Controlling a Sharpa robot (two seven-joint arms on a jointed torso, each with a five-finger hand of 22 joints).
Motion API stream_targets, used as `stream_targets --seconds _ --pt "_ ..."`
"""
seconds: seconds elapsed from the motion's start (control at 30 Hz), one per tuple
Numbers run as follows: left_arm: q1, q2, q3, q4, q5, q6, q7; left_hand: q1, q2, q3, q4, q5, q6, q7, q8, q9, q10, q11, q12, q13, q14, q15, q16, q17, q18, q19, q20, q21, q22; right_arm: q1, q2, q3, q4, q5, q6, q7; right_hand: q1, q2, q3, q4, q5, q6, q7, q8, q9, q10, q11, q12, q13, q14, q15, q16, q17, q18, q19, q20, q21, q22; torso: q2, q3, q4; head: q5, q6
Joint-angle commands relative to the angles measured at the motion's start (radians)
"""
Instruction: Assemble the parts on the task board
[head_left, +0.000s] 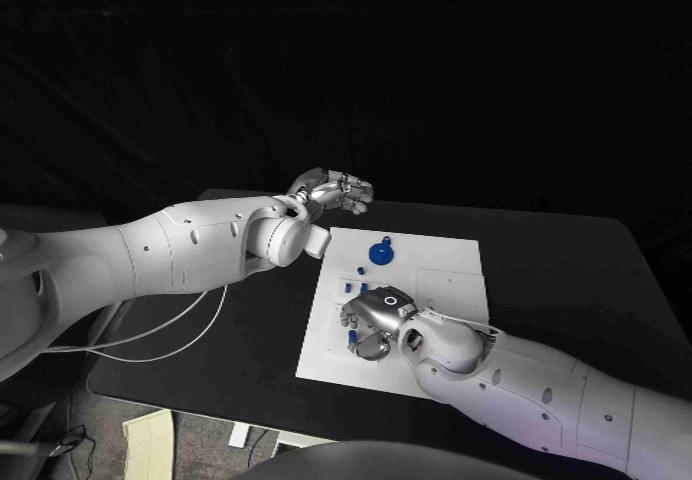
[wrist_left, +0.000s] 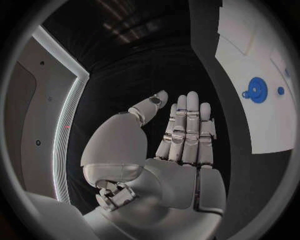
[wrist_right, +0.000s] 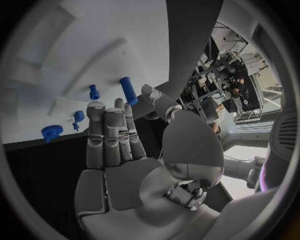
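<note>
Your right hand (head_left: 378, 318) hovers open over the board (head_left: 440, 275), a blue peg (wrist_right: 129, 90) just beyond its fingertips, likely lining up a pick, while your left hand (head_left: 333, 190) waits open off the board.

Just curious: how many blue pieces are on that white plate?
5: a gear at the far end, a small piece nearer, a pair side by side nearer still, a peg by the right robot hand, which may hide more.

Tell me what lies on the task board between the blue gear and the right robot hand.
In the head view, small blue pegs stand between the blue gear and the right robot hand.
</note>
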Motion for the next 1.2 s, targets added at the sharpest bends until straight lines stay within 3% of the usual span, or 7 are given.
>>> stream_targets --seconds 0.03,0.3,0.7,0.9,1.03,1.07,1.2 --pt "0.002 0.0 0.001 0.001 0.004 0.006 0.005 0.009 -0.002 -0.003 0.004 0.0 -0.01 0.0 0.004 -0.001 -0.007 0.003 -0.004 -0.001 0.008 0.001 -0.004 0.001 0.007 0.007 -0.002 -0.004 0.001 0.0 -0.012 0.0 0.02 0.02 -0.03 0.017 -0.002 -0.018 -0.018 0.0 0.019 -0.022 0.007 -0.01 -0.003 -0.031 0.011 -0.009 -0.009 -0.007 0.015 0.008 -0.001 0.069 -0.012 0.002 -0.005 0.007 0.0 0.0002 -0.0007 0.0 0.002" --pt "0.002 -0.005 0.001 -0.001 0.005 0.006 0.005 0.01 -0.002 -0.003 0.004 0.0 -0.01 0.0 0.004 -0.001 -0.007 0.003 -0.004 -0.001 0.008 0.001 -0.004 0.002 0.007 0.007 -0.002 -0.004 0.001 0.02 -0.083 0.015 0.117 0.099 -0.053 0.044 -0.049 -0.045 -0.097 0.002 0.014 -0.062 0.018 -0.023 -0.006 -0.077 0.027 -0.01 -0.026 -0.036 0.031 0.016 0.002 0.069 -0.038 0.002 -0.012 0.011 -0.001 0.0003 -0.0018 -0.002 0.003" --pt "0.002 -0.017 0.001 -0.006 0.005 0.005 0.005 0.01 -0.003 -0.003 0.004 0.0 -0.011 0.0 0.004 -0.001 -0.007 0.003 -0.004 -0.001 0.008 0.001 -0.005 0.003 0.007 0.007 -0.002 -0.004 0.001 0.111 -0.284 0.112 0.269 0.423 -0.026 0.071 -0.116 -0.016 -0.148 0.046 -0.068 -0.059 0.017 -0.004 0.006 0.004 -0.009 0.09 0.0 -0.042 -0.004 0.031 0.0 0.069 -0.04 -0.007 -0.015 0.008 -0.002 0.0009 -0.0073 -0.022 0.017" --pt "0.002 -0.017 0.001 -0.008 0.005 0.008 0.01 0.009 -0.003 -0.004 0.005 -0.001 -0.01 0.0 0.004 -0.001 -0.007 0.003 -0.004 -0.001 0.008 0.001 -0.006 0.004 0.006 0.007 -0.002 -0.005 0.002 0.184 -0.38 0.115 0.267 0.575 0.093 0.039 -0.106 0.019 -0.17 0.048 -0.067 -0.044 -0.013 0.008 0.014 0.074 -0.049 0.288 0.128 -0.026 -0.039 0.04 -0.003 0.069 -0.023 -0.016 -0.006 0.01 -0.006 0.0006 -0.0127 -0.036 0.023" --pt "0.002 -0.017 0.001 -0.01 0.005 0.008 0.011 0.008 -0.004 -0.004 0.005 -0.001 -0.01 0.0 0.005 -0.001 -0.007 0.003 -0.004 -0.001 0.008 0.001 -0.007 0.006 0.006 0.007 -0.002 -0.005 0.002 0.202 -0.421 0.114 0.259 0.531 0.098 -0.011 -0.046 0.099 -0.117 0.062 -0.051 -0.01 -0.035 0.023 0.024 0.081 -0.075 0.495 0.285 0.007 -0.069 0.045 -0.008 0.069 0.017 -0.026 0.003 0.003 -0.008 0.0005 -0.0156 -0.043 0.024" --pt "0.002 -0.016 0.0 -0.01 0.005 0.008 0.012 0.008 -0.004 -0.004 0.005 -0.001 -0.01 0.0 0.005 -0.001 -0.007 0.003 -0.004 -0.001 0.008 0.001 -0.007 0.006 0.006 0.007 -0.002 -0.005 0.002 0.204 -0.43 0.114 0.256 0.534 0.123 -0.03 -0.017 0.064 -0.01 0.116 -0.117 -0.005 -0.039 0.02 0.025 0.067 -0.082 0.615 0.39 0.036 -0.085 0.047 -0.012 0.069 0.055 -0.028 0.006 -0.008 -0.009 0.0009 -0.0167 -0.045 0.023" --pt "0.002 -0.018 0.0 -0.006 0.005 0.01 0.012 0.007 -0.004 -0.005 0.005 -0.001 -0.01 0.0 0.005 -0.001 -0.007 0.003 -0.004 -0.001 0.008 0.001 -0.007 0.006 0.006 0.007 -0.002 -0.005 0.002 0.206 -0.455 0.114 0.263 0.641 0.241 -0.147 -0.046 0.053 0.016 0.154 -0.108 -0.001 -0.046 0.015 0.029 0.008 -0.089 0.79 0.562 0.054 -0.083 0.074 0.008 0.069 0.083 -0.037 0.026 0.002 -0.009 0.0024 -0.0171 -0.051 0.021"
